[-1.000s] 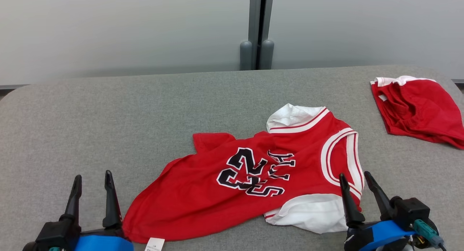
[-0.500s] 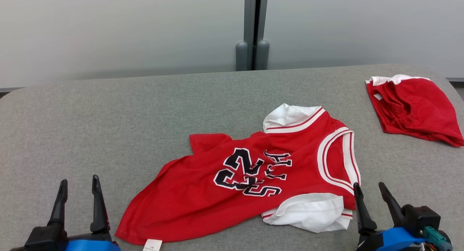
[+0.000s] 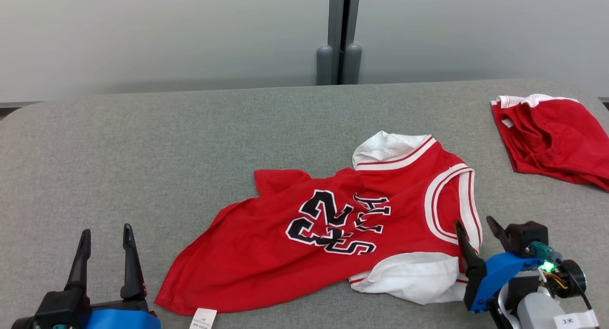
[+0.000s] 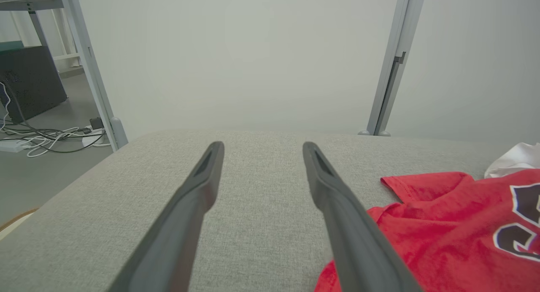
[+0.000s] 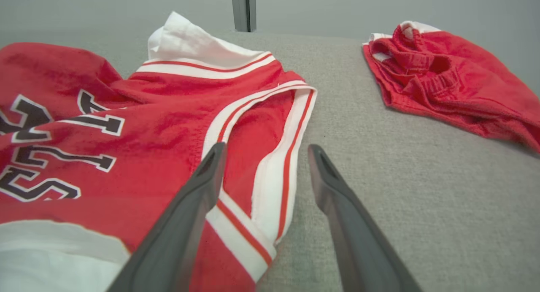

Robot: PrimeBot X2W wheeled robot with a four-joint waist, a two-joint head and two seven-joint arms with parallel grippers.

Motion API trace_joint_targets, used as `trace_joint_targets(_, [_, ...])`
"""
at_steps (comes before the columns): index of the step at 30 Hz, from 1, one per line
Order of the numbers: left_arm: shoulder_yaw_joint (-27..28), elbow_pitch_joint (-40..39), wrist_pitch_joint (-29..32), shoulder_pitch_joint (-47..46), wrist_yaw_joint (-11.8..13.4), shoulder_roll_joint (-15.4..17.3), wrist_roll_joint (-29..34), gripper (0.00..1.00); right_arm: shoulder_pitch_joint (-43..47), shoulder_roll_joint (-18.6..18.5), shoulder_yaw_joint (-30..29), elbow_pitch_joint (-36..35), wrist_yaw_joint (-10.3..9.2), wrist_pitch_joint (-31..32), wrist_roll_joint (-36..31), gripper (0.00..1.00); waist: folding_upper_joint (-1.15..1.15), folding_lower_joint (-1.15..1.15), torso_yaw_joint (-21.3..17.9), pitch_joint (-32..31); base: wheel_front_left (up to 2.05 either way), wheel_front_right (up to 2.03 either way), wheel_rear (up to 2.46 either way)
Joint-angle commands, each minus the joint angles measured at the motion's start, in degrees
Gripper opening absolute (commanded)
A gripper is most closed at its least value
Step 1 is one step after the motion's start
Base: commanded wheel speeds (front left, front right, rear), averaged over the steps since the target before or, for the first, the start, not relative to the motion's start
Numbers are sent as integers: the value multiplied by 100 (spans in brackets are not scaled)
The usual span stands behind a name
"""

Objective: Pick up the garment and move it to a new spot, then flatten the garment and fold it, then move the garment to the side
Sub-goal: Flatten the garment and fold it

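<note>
Grey table (image 3: 142,143) | left gripper (image 3: 106,229) wide, empty; right gripper (image 3: 473,220) wide, straddling jersey (image 3: 266,253) edge, holding nothing

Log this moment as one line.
jersey: crumpled on table | left gripper: open, empty, left of jersey | right gripper: open, empty, at jersey's right edge | second garment: table's far right
</note>
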Motion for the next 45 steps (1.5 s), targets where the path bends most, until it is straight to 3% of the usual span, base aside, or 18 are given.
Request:
trace_joint_targets(1, [15,-8,-12,-82,-16,-11,35,100,-83,-29,29,98,1,46,-3,100,0,-1,24,18,0,0,0])
trace_joint_targets(11, [-14,-25,-13,-115,-23,-34,4,100,-84,-25,570,1130,2,338,351,100,0,-1,100,127,0,0,0])
trace_joint_targets(12, [-28,-21,-13,-128,-24,-35,4,100,-99,-15,629,1206,4,372,392,94,0,-1,108,134,0,0,0])
trace_joint_targets(13, [-70,-9,-13,-157,-21,-37,2,100,-151,-18,747,1336,4,436,472,0,0,-1,131,151,0,0,0])
trace_joint_targets(22, [-244,-6,-12,-278,55,-38,-87,100,-1213,-505,660,1268,1,-347,509,0,0,-1,314,203,0,0,0])
trace_joint_targets(28, [-313,-21,-12,-281,91,-38,-135,100,-1833,-611,444,1706,1,-516,384,0,0,-1,419,191,0,0,0])
trace_joint_targets(29, [-317,-22,-13,-268,105,-38,-147,100,-1870,-603,469,1836,1,-506,337,22,0,-1,424,183,0,0,0])
trace_joint_targets(31, [-318,-24,-13,-222,127,-37,-168,100,-1960,-537,514,2068,1,-498,348,100,0,-1,415,165,0,0,0])
trace_joint_targets(39, [-315,-23,-12,-18,199,-37,-211,100,-1610,-568,492,2098,1,-661,501,100,0,-1,173,-10,0,0,0])
trace_joint_targets(45, [-240,-52,-13,123,212,-38,-182,100,-737,-572,270,850,1,-670,555,100,0,-1,-38,-181,0,0,0])
